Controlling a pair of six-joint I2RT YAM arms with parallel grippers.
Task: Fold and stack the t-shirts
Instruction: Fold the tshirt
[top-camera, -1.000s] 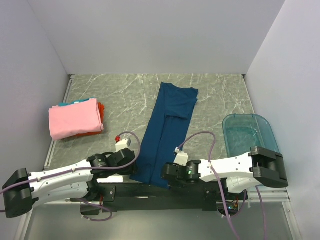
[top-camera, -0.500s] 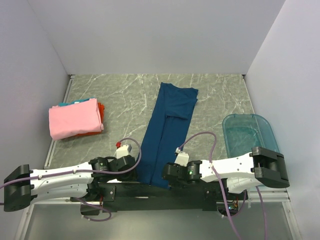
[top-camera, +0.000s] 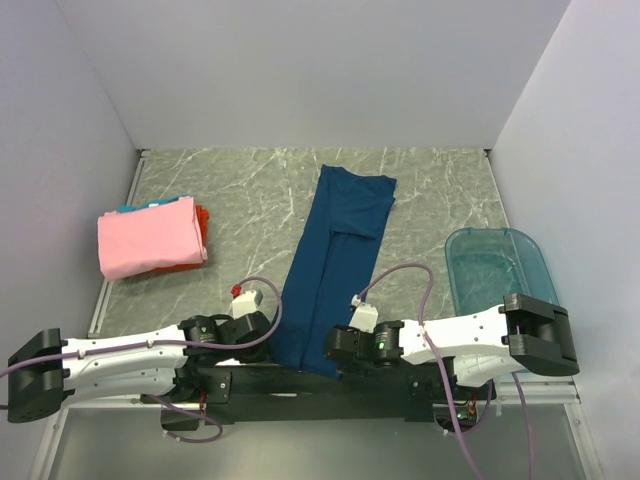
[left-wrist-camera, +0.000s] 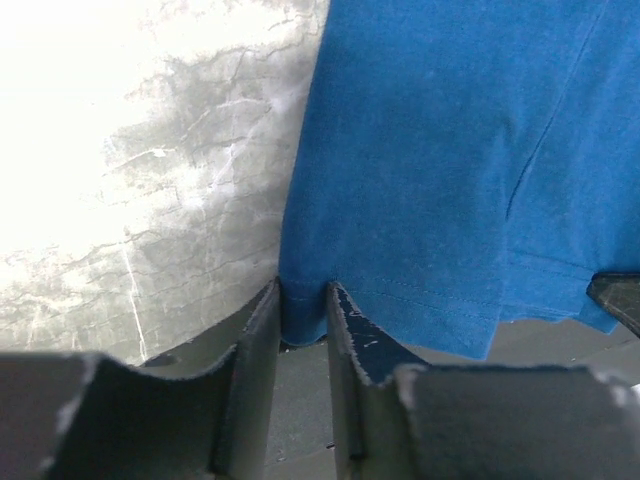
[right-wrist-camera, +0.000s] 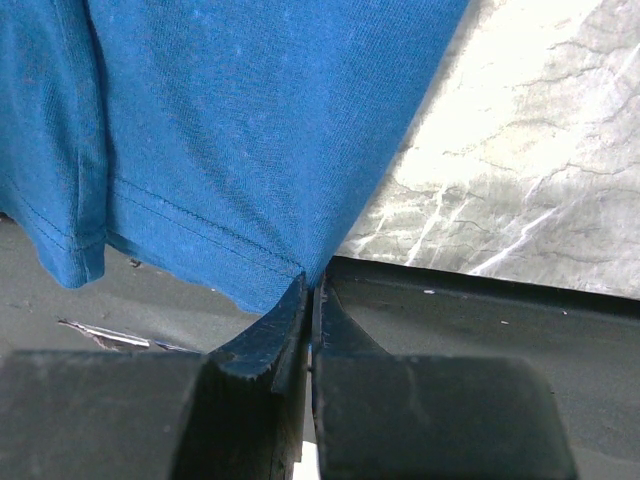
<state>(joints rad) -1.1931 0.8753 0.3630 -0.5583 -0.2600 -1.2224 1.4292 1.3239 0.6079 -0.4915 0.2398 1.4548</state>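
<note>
A dark navy-blue t-shirt (top-camera: 335, 260), folded lengthwise into a long strip, runs from the back of the marble table to its near edge. My left gripper (top-camera: 270, 340) is at the strip's near left corner. In the left wrist view that hem corner (left-wrist-camera: 303, 310) sits between the fingers of the left gripper (left-wrist-camera: 303, 295), which stand a narrow gap apart. My right gripper (top-camera: 335, 357) is at the near right corner. The right gripper (right-wrist-camera: 310, 285) is shut on the hem there. A folded pink t-shirt (top-camera: 148, 237) tops a pile at the left, with orange (top-camera: 202, 225) and teal (top-camera: 125, 209) cloth showing beneath it.
A translucent teal plastic tub (top-camera: 495, 265) stands at the right, close to the right arm's base. White walls close in the table on three sides. The black mounting rail (top-camera: 300, 380) runs along the near edge under the shirt's hem.
My left gripper has slid nearer, onto the shirt's near left corner, and its jaws have narrowed round the hem. The right arm has not moved.
</note>
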